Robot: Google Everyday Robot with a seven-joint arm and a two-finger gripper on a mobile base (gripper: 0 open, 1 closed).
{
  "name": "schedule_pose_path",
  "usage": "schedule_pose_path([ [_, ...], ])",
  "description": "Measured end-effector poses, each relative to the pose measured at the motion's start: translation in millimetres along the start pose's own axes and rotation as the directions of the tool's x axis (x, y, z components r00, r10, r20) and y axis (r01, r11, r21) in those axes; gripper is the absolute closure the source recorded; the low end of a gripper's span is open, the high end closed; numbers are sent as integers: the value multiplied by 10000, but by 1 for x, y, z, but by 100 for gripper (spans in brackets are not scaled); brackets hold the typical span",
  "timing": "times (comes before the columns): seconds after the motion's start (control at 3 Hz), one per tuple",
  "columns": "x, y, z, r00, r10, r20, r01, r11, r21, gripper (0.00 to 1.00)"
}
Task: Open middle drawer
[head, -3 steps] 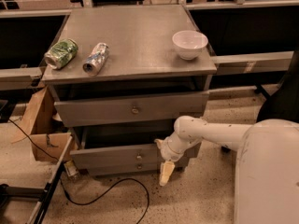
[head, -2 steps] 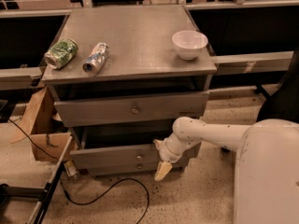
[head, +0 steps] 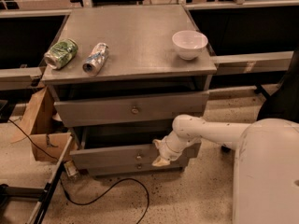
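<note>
Green can (head: 60, 53), silver can (head: 95, 58) lying on tabletop (head: 140, 36); white bowl (head: 189, 44) upright; cardboard box (head: 39, 125) left.

Dim warm light from above, dark shadows, pale claw (head: 160, 160) at the middle drawer (head: 107, 157).

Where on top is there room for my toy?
The bare middle of the cabinet top, between the silver can and the white bowl. The green can crowds the left. The gripper is low, by the middle drawer.

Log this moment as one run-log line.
gripper: low, just right of knob on middle drawer front | middle drawer: slightly out | knob: not gripped
</note>
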State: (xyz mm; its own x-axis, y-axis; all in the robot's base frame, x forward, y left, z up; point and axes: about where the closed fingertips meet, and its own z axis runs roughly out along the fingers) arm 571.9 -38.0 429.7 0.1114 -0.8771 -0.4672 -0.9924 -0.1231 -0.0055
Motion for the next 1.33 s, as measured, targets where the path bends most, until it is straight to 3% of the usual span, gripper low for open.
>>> schedule_pose_path([
  [0.33,0,-2,-2,10000,0,0,0,10000,0,95],
  [0.67,-2,-5,-8,10000,-77,24,76,9999,119,100],
  [1.33,-3,-9,-12,10000,-76,21,76,9999,115,100],
])
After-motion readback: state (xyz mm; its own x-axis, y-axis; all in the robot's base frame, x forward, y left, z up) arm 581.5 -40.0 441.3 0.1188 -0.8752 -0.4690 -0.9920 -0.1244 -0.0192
